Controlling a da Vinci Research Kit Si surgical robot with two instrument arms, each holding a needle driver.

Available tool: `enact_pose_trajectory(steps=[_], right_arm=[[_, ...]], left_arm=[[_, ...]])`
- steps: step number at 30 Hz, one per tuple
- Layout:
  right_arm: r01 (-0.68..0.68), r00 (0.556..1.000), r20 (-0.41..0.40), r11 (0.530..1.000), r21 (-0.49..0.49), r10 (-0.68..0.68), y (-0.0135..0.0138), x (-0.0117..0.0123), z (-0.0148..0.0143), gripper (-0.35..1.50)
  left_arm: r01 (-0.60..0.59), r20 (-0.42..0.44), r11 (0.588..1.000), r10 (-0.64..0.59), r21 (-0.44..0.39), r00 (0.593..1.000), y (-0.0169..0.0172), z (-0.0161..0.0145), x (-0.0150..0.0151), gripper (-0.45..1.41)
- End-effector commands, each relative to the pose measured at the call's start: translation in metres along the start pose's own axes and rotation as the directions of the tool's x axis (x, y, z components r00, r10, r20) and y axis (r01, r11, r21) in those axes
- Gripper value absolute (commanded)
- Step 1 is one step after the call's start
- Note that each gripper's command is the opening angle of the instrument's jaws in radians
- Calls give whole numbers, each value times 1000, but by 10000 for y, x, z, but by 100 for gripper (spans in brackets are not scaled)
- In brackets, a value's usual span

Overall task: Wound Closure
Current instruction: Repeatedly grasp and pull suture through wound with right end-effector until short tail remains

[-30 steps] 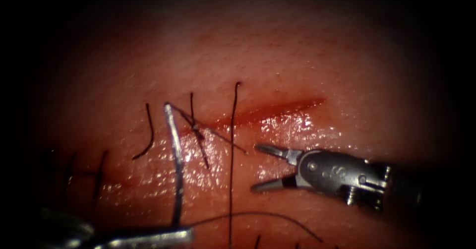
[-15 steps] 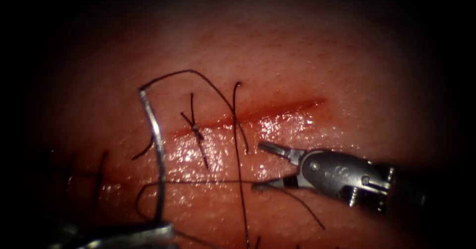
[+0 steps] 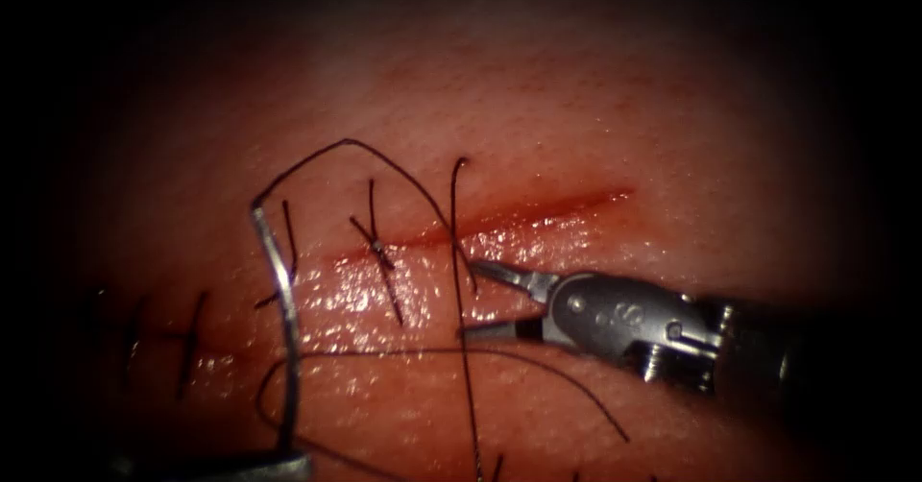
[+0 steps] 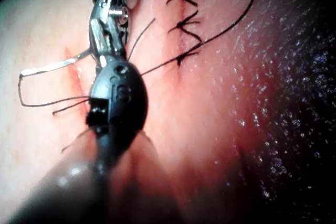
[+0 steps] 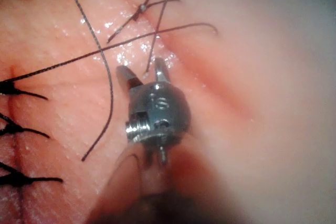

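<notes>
Needle (image 3: pixel 279 319) in left tool (image 3: pixel 245 465); free.

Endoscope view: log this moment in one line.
left tool: holds needle near one end, clear of tissue | right tool: open, empty, over thread | cut: partly open

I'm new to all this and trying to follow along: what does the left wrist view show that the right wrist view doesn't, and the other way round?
Left wrist view: the left tool shut on the needle, near the end away from the thread; the needle is out of the tissue.
Right wrist view: the right tool, jaws open and holding nothing, by the cut.
Both: thread, tied stitches, and tissue.
</notes>
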Motion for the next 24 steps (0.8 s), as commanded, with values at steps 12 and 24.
enact_pose_trajectory(steps=[12, 24], right_arm=[[-153, 988, 3, 988, -11, 153, -5, 6, -14, -35], [-152, 988, -22, 988, 35, 153, -131, 68, -107, -35]], left_arm=[[14, 1, 1000, -14, -1, 1000, -1, 5, -12, -45], [110, 96, 994, -111, 17, 989, -3, 1, -40, -45]])
